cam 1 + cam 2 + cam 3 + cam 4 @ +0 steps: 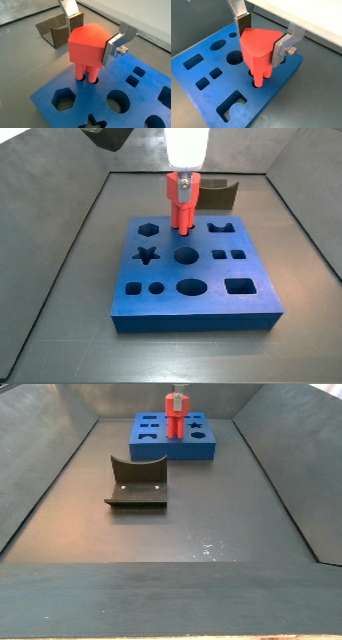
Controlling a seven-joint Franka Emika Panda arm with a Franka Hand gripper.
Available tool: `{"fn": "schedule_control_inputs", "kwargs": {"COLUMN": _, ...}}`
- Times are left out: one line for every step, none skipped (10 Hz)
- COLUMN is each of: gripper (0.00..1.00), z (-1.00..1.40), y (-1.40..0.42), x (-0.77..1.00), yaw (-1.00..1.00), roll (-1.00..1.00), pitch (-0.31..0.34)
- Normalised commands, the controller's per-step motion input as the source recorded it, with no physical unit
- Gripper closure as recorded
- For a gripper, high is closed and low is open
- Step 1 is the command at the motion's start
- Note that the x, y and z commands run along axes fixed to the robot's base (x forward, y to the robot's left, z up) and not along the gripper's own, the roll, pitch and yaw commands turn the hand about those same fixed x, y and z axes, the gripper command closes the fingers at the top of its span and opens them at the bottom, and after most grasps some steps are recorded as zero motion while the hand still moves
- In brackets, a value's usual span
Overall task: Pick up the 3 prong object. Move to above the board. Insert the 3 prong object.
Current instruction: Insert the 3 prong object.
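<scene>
The red-orange 3 prong object [87, 45] stands upright between the fingers of my gripper [93, 37]. The gripper is shut on its blocky top, as both wrist views show [259, 47]. Its prongs [87, 72] point down, and their tips reach into a cutout near the edge of the blue board [90, 92]. In a side view the object [179, 190] is over the board's far row, between the hexagon and a notched cutout, with the board [194, 313] in the tray's middle. In a side view from the opposite end the object [174, 404] stands on the board [194, 454].
The dark fixture [57, 32] [218, 194] [138, 484] stands on the grey tray floor just beyond the board. Sloping grey tray walls [67, 248] enclose the floor on all sides.
</scene>
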Motion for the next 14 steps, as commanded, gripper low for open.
{"fn": "schedule_control_inputs", "kwargs": {"gripper": 1.0, "z": -0.12, "y": 0.0, "x": 0.0, "yaw": 0.0, "roll": 0.0, "pitch": 0.0}}
{"fn": "schedule_control_inputs", "kwargs": {"gripper": 1.0, "z": -0.22, "y": -0.11, "x": 0.0, "yaw": 0.0, "roll": 0.0, "pitch": -0.069}}
{"fn": "schedule_control_inputs", "kwargs": {"gripper": 1.0, "z": -0.25, "y": -0.17, "x": 0.09, "yaw": -0.04, "roll": 0.0, "pitch": -0.143}}
{"fn": "schedule_control_inputs", "kwargs": {"gripper": 1.0, "z": -0.23, "y": -0.13, "x": 0.13, "yaw": -0.03, "roll": -0.02, "pitch": -0.12}}
{"fn": "schedule_control_inputs", "kwargs": {"gripper": 1.0, "z": -0.18, "y": -0.01, "x": 0.13, "yaw": -0.06, "roll": -0.07, "pitch": -0.117}}
{"fn": "schedule_control_inputs", "kwargs": {"gripper": 1.0, "z": -0.19, "y": 0.04, "x": 0.12, "yaw": -0.04, "roll": -0.03, "pitch": -0.046}}
{"fn": "schedule_control_inputs", "kwargs": {"gripper": 1.0, "z": -0.21, "y": 0.18, "x": 0.01, "yaw": 0.0, "roll": 0.0, "pitch": 0.0}}
{"fn": "schedule_control_inputs", "kwargs": {"gripper": 1.0, "z": 0.0, "y": 0.14, "x": 0.0, "yaw": 0.0, "roll": 0.0, "pitch": 0.031}}
{"fn": "schedule_control_inputs", "kwargs": {"gripper": 1.0, "z": -0.02, "y": 0.0, "x": 0.0, "yaw": 0.0, "roll": 0.0, "pitch": 0.0}}
{"fn": "schedule_control_inputs", "kwargs": {"gripper": 1.0, "z": -0.53, "y": -0.01, "x": -0.01, "yaw": 0.0, "roll": 0.0, "pitch": -0.171}}
{"fn": "schedule_control_inputs", "kwargs": {"gripper": 1.0, "z": -1.0, "y": -0.09, "x": 0.0, "yaw": 0.0, "roll": 0.14, "pitch": -0.24}}
{"fn": "schedule_control_inputs", "kwargs": {"gripper": 1.0, "z": -1.0, "y": -0.08, "x": 0.0, "yaw": 0.0, "roll": 0.13, "pitch": -0.183}}
{"fn": "schedule_control_inputs", "kwargs": {"gripper": 1.0, "z": -1.0, "y": -0.07, "x": 0.08, "yaw": 0.0, "roll": 0.11, "pitch": -0.123}}
{"fn": "schedule_control_inputs", "kwargs": {"gripper": 1.0, "z": -0.47, "y": -0.03, "x": 0.05, "yaw": -0.02, "roll": 0.0, "pitch": -0.089}}
